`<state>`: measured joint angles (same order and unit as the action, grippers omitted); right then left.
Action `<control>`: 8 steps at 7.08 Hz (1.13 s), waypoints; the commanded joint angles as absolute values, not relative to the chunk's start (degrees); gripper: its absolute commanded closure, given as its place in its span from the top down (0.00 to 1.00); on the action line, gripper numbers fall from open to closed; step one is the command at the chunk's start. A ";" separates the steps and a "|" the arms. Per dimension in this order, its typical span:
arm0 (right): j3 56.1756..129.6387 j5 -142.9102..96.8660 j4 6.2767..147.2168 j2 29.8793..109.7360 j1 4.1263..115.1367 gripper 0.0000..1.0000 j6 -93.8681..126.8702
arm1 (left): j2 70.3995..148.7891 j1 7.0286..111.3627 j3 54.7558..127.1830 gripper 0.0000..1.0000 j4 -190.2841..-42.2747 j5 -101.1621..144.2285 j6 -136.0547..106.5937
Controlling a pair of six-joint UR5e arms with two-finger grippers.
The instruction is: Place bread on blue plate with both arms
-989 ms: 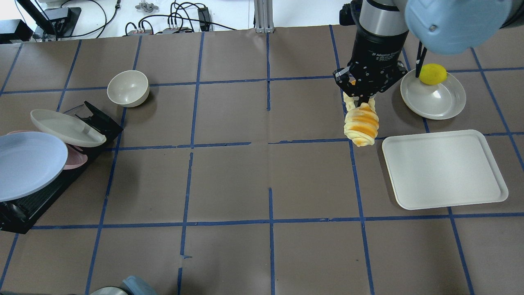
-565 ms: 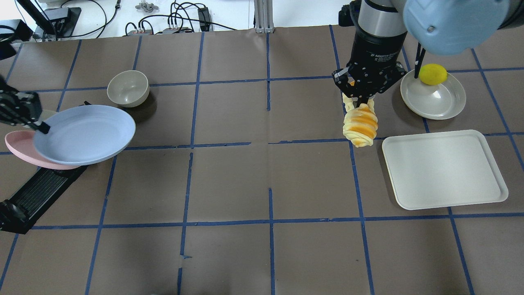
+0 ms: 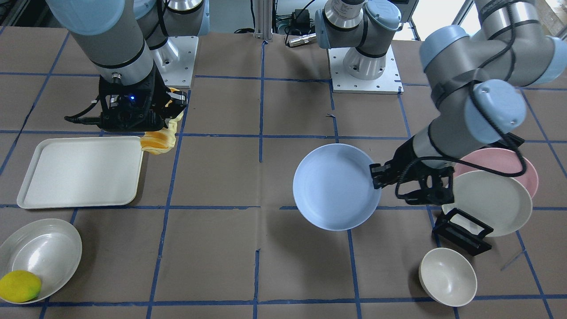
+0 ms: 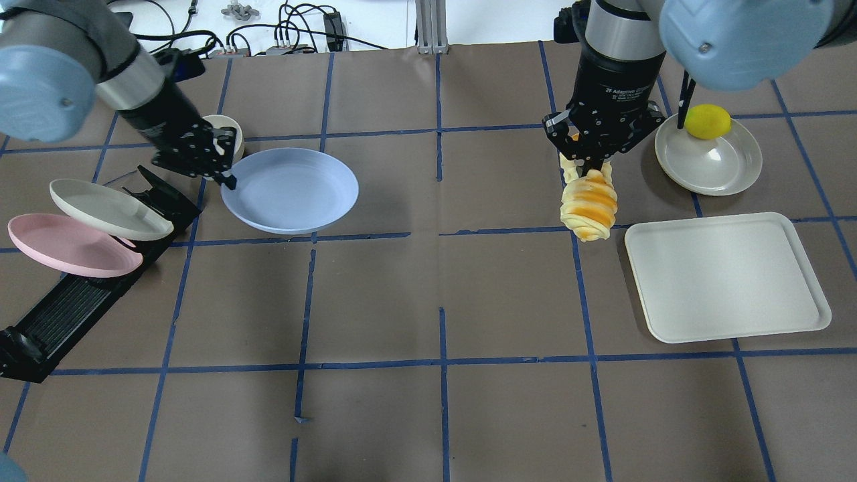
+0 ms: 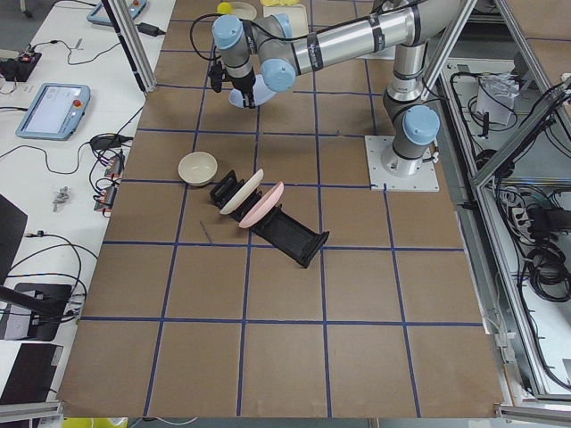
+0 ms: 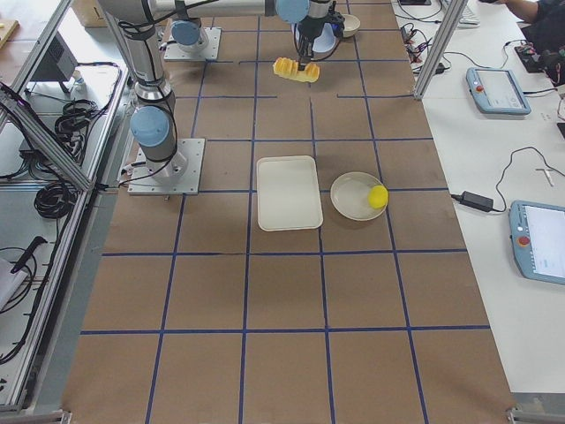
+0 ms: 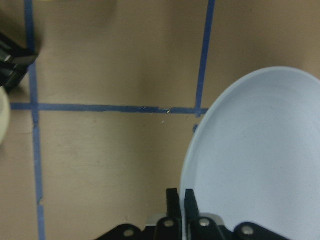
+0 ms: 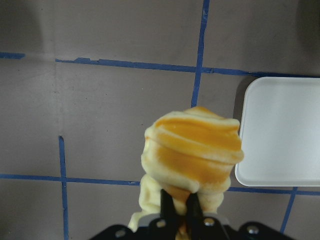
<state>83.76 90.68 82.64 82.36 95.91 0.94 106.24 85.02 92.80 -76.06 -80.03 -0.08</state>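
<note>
My left gripper (image 4: 227, 181) is shut on the rim of the blue plate (image 4: 291, 191) and holds it level above the table, left of centre. The plate also shows in the front view (image 3: 334, 186) and the left wrist view (image 7: 260, 160). My right gripper (image 4: 589, 161) is shut on the bread (image 4: 589, 207) near its middle and holds it roughly level in the air to the right of centre, beside the white tray's far-left corner. The bread also shows in the right wrist view (image 8: 192, 155) and the front view (image 3: 159, 139).
A black rack (image 4: 73, 301) at the left holds a cream plate (image 4: 107, 209) and a pink plate (image 4: 67, 244). A cream bowl (image 4: 231, 130) sits behind my left gripper. A white tray (image 4: 726, 276) lies at the right. A lemon (image 4: 707, 121) sits in a white dish (image 4: 710, 161).
My left arm has lifted the blue plate off the rack and carried it right, toward the table's centre. My right gripper with the bread has barely moved.
</note>
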 commanded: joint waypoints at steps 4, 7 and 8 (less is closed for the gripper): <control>83.67 90.18 82.44 82.44 96.06 0.22 1.23 | 112.06 99.66 95.09 0.02 -62.33 -77.87 -10.71; 83.41 86.57 87.69 78.77 100.18 0.21 6.76 | 112.50 100.72 101.23 0.81 -54.35 -79.18 -13.52; 83.50 86.49 92.85 75.53 101.41 0.21 6.94 | 111.46 100.37 100.64 1.00 -54.40 -82.32 -13.27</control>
